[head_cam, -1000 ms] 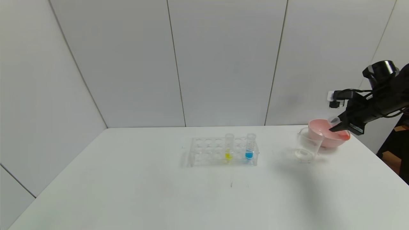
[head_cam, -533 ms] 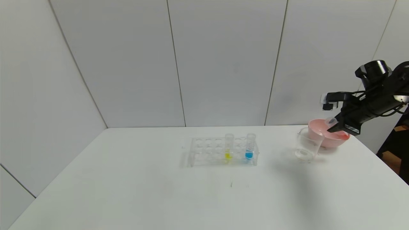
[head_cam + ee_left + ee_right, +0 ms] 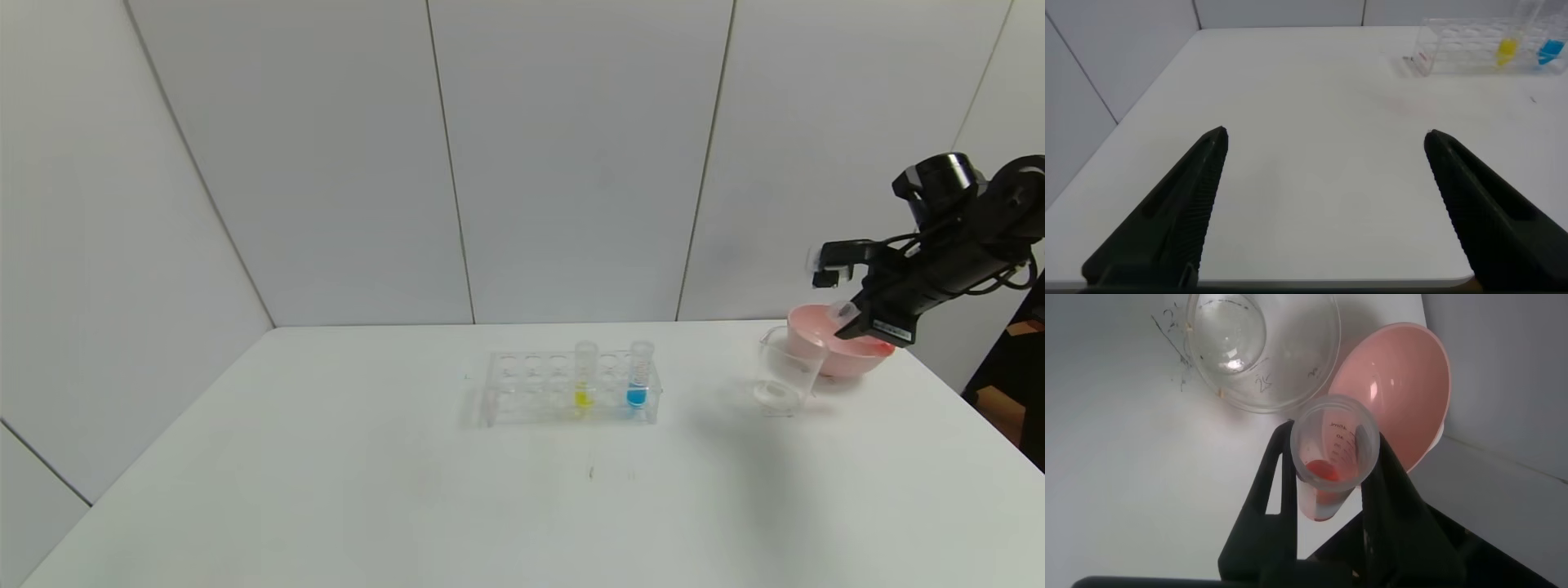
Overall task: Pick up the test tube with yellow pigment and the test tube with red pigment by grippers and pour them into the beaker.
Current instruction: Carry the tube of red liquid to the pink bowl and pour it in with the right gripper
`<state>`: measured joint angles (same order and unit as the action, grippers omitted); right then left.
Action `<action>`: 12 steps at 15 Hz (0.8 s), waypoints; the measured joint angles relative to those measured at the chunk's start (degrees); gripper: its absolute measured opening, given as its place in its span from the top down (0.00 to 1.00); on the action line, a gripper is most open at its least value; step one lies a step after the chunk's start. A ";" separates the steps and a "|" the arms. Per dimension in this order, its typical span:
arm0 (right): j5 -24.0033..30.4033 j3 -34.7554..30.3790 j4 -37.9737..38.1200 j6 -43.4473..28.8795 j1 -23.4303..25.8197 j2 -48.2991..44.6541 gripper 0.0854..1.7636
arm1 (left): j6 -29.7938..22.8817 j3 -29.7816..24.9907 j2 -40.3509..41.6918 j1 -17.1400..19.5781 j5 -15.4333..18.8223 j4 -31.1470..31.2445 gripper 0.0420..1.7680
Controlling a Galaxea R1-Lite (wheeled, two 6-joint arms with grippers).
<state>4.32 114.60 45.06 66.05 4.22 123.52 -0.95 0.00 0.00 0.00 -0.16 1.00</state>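
My right gripper is shut on the test tube with red pigment, held tilted above the near rim of the pink bowl. The tube's open mouth faces the wrist camera, its red tip points away from it. In the right wrist view the tube sits between both fingers, with the beaker just beyond it. The test tube with yellow pigment stands upright in the clear rack. My left gripper is open over bare table, far from the rack, and is out of the head view.
A pink bowl stands right behind the beaker, close to the table's right edge. A blue-tipped tube stands in the rack beside the yellow one. The white table ends at a wall behind.
My right gripper has turned a little with the red tube, staying almost in place. Rack, beaker and bowl have not moved.
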 joint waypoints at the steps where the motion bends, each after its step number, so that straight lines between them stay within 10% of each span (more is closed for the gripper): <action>1: -0.76 -0.02 0.05 -0.04 -0.20 0.07 0.75 | 0.00 0.00 0.00 0.00 0.00 0.00 0.03; 12: -8.08 -0.02 -1.71 -0.06 -4.08 1.12 0.75 | 0.02 0.00 0.00 0.00 0.00 0.00 0.03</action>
<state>-3.77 114.58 43.35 65.99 0.13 124.64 -0.93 0.00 0.00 0.00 -0.16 1.00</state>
